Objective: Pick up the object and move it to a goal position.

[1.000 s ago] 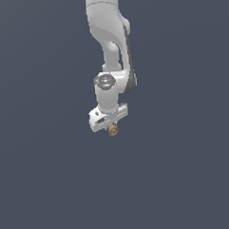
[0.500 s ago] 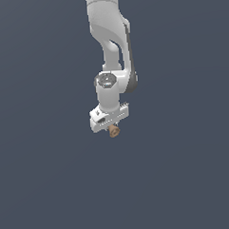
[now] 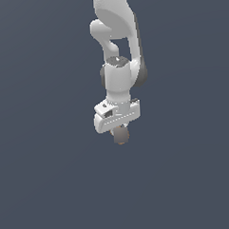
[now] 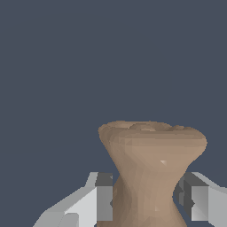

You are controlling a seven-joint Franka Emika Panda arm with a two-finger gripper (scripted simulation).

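Note:
The object [image 4: 150, 168] is a tan-brown matte lump with a narrow waist and a flared, hollowed end. In the wrist view my gripper [image 4: 146, 197] is shut on the object at its waist, one grey pad on each side. In the exterior view the white arm hangs down the middle, and the gripper [image 3: 120, 133] holds the object [image 3: 121, 139], of which only a small brown tip shows below the fingers.
A plain dark grey-blue ground fills both views. The white arm's links [image 3: 118, 78] rise out of the exterior view's upper edge.
The arm's upper links have shifted slightly, and the gripper with the object has moved to the right in the picture and a little nearer the camera. The grip is unchanged.

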